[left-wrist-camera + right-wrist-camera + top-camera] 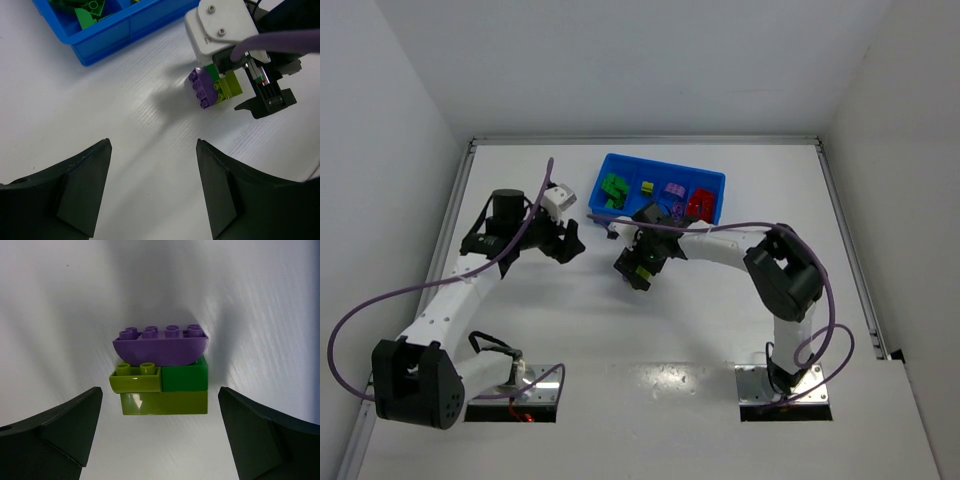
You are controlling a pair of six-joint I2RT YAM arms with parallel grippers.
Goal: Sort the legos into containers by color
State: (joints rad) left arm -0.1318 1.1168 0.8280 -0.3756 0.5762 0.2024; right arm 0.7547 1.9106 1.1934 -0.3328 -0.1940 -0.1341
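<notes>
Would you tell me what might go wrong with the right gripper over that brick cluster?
The cluster joins purple, green and yellow-green bricks; dropped whole into the tray, colours would mix. Its rounded purple brick may slip from the open right gripper. The left gripper nearby could collide.

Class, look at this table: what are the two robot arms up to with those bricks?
The arms are sorting toy bricks by colour into a blue tray. Its four compartments already hold sorted bricks: green, yellow-green, purple and red. The right gripper hangs open over a joined cluster of purple, green and yellow-green bricks on the table in front of the tray, not gripping it yet. The left gripper is open and empty, off to the left.
</notes>
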